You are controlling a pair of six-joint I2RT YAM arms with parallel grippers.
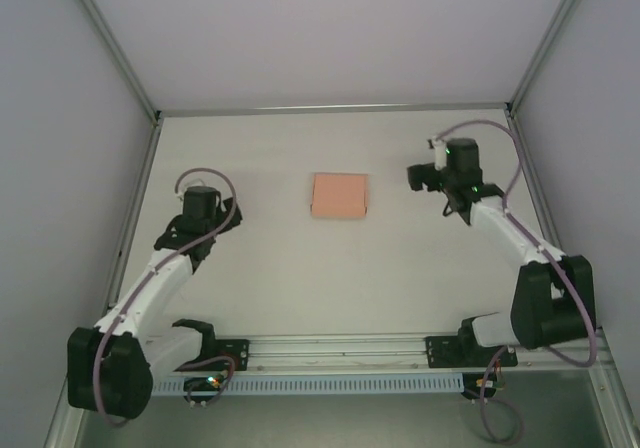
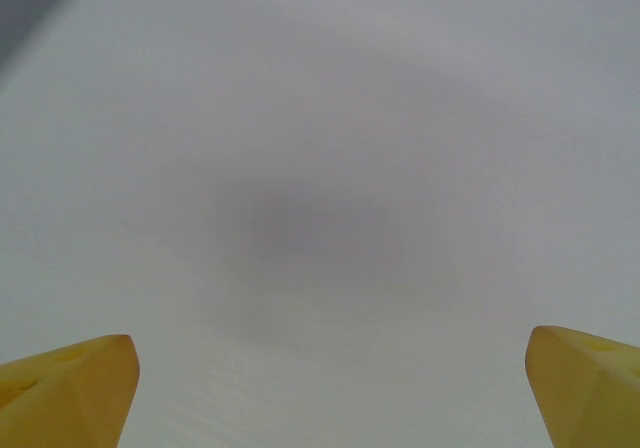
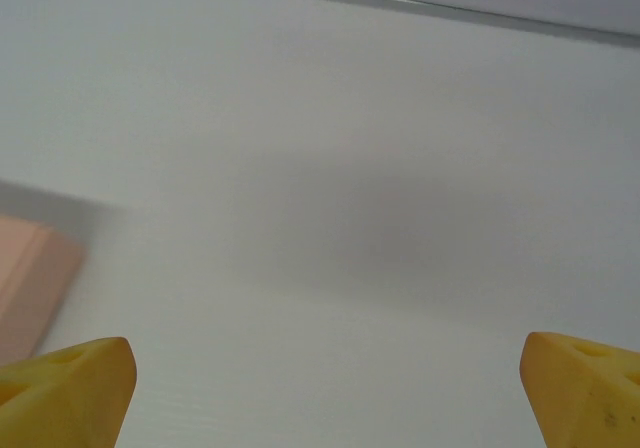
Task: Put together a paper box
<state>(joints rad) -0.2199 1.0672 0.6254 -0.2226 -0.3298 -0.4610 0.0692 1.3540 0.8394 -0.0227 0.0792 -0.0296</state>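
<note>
Paper box [image 1: 339, 196] sits on table [image 1: 280, 288] between left arm [image 1: 160, 273] and right arm [image 1: 505, 223], each with jaws spread apart.

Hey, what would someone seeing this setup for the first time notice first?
A salmon-pink paper box lies near the middle of the white table, the one spot of colour there. The left gripper and right gripper flank it on either side, both open and holding nothing, yellow fingertips spread wide.

No text, label, brand, number or sign can be read on the box [image 1: 339, 196] or on the table [image 1: 300, 288].
</note>
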